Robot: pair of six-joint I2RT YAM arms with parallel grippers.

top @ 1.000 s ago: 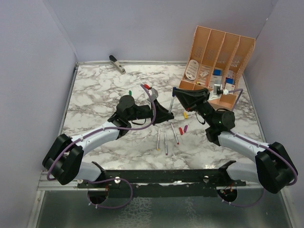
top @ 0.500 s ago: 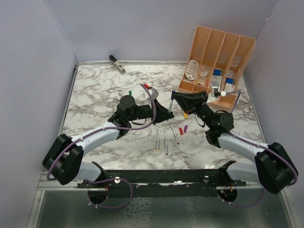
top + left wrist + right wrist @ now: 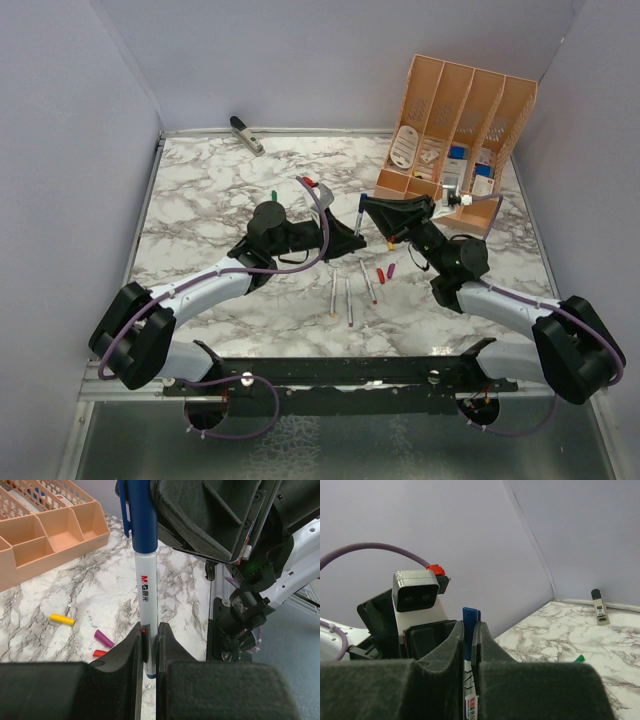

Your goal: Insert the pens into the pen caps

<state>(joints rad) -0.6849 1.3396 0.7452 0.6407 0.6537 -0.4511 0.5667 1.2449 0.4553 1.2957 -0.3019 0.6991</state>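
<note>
Pen [image 3: 148, 600] is standing upright between the arms: the left gripper [image 3: 149, 647] is clamping its lower barrel to steady it, while the right gripper [image 3: 468, 639] is pinching the blue cap [image 3: 142, 520] on top, probably pushing it home.

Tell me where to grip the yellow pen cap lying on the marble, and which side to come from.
Grip the yellow cap mid-length across its narrow sides, coming straight down from above. It lies flat on the marble table, so only top and sides are reachable, and it sits apart from the magenta cap, likely leaving finger room.
</note>
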